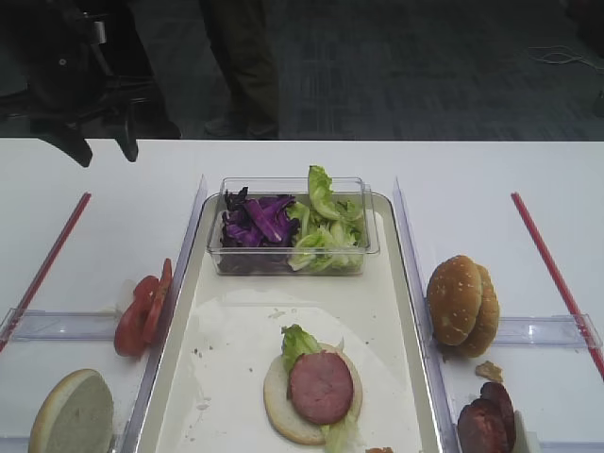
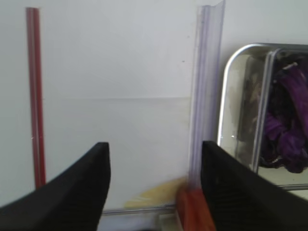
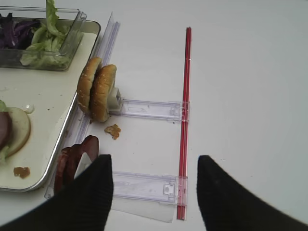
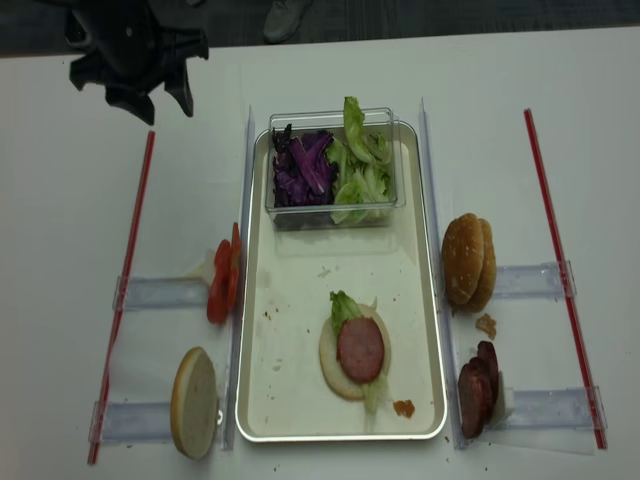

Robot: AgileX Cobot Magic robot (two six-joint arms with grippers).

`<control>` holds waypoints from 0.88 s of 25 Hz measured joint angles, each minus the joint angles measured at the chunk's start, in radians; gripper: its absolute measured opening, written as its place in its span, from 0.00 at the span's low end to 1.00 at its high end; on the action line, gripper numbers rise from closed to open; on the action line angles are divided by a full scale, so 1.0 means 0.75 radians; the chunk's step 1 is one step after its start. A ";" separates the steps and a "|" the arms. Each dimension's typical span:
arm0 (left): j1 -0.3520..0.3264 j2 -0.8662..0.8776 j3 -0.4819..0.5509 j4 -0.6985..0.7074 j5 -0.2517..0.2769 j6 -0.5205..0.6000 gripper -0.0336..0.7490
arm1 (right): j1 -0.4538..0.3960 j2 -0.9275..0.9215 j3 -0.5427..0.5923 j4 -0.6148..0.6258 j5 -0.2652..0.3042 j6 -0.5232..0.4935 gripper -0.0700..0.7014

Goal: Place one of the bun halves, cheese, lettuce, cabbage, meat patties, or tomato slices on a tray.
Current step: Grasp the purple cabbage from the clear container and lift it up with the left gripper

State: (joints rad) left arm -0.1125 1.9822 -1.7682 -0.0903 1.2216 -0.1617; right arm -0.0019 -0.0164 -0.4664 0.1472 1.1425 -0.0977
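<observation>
The cream tray holds a pale bun half topped with lettuce and a meat patty. More lettuce and purple cabbage fill a clear tub. Tomato slices and another bun half stand left of the tray. Sesame bun halves and meat patties stand to its right. My left gripper hangs open and empty over the far left table, and in its wrist view a tomato slice shows beside a yellowish patch. My right gripper is open and empty. No cheese is clearly in view.
Red strips run along both outer sides. Clear plastic strips flank the tray, with crosswise holders. A crumb lies near the sesame buns. A person's legs stand behind the table.
</observation>
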 joint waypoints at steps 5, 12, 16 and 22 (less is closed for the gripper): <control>-0.092 0.000 0.000 -0.013 -0.038 -0.011 0.54 | 0.000 0.000 0.000 0.000 0.000 0.000 0.66; -0.187 0.061 -0.073 -0.081 -0.048 -0.040 0.54 | 0.000 0.000 0.000 0.000 0.000 0.000 0.66; -0.255 0.130 -0.186 -0.091 -0.023 -0.064 0.54 | 0.000 0.000 0.000 0.000 0.000 0.000 0.66; -0.341 0.253 -0.368 -0.095 0.013 -0.140 0.54 | 0.000 0.000 0.000 0.000 0.000 0.000 0.66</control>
State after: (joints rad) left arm -0.3685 2.1719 -2.0441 -0.1617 1.2310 -0.2671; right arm -0.0019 -0.0164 -0.4664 0.1472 1.1425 -0.0977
